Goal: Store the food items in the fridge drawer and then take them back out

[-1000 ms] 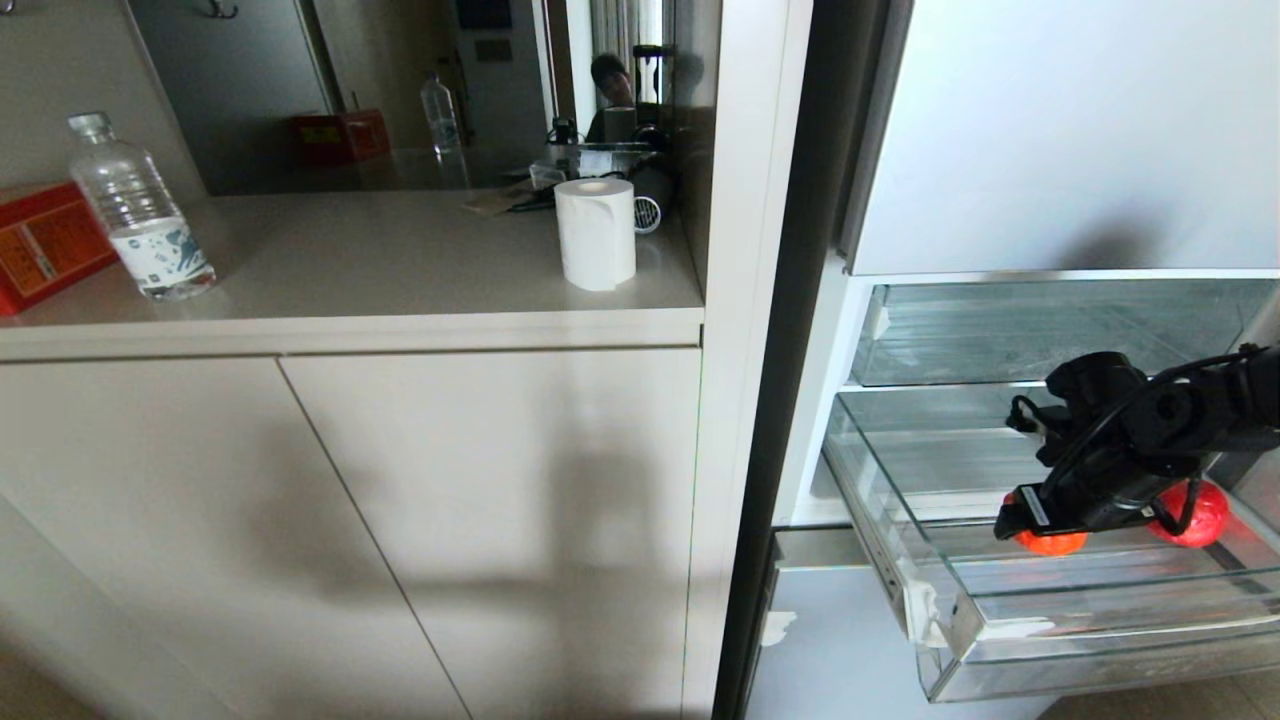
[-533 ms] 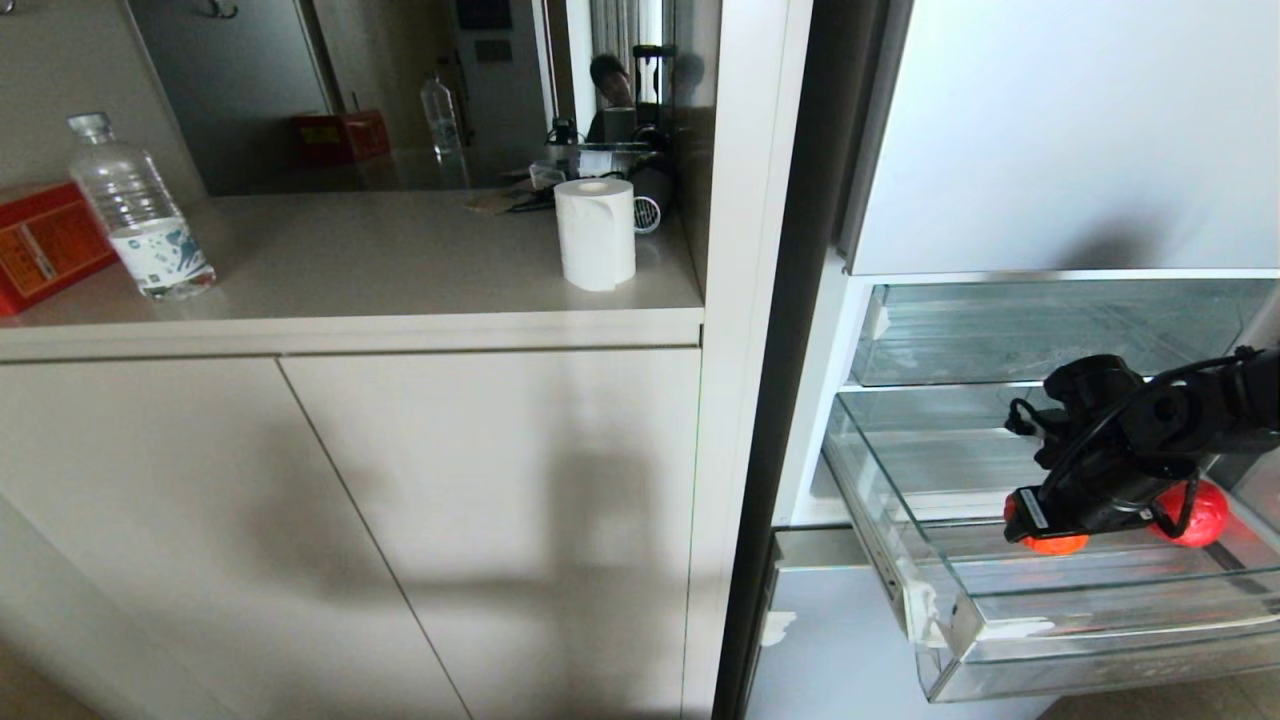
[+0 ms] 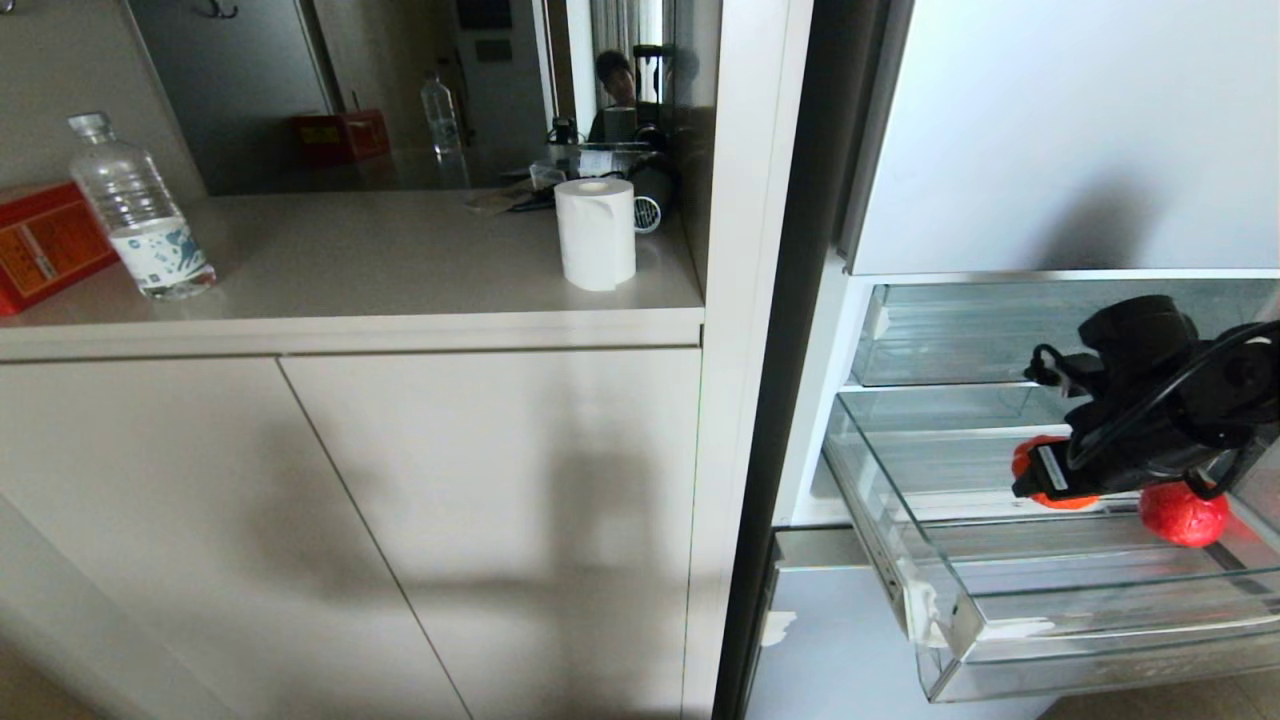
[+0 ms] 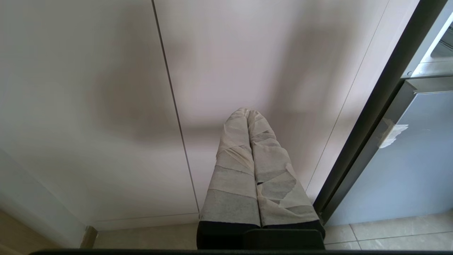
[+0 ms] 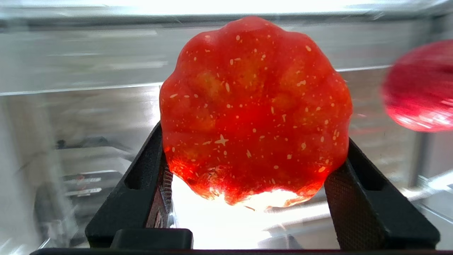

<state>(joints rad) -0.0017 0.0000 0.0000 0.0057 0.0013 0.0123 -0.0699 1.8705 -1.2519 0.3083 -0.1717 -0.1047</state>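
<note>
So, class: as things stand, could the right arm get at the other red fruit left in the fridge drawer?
Probably not yet: the right gripper is already shut on a ribbed red fruit. The other red fruit lies uncovered in the open fridge drawer, otherwise reachable.

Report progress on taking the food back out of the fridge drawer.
Taking out isn't done yet. In hand: the right claw grips a ribbed orange-red speckled fruit, raised above the clear plastic fridge drawer. Left: the round glossy red fruit in the drawer. The left claw hangs shut by the cabinet.
</note>
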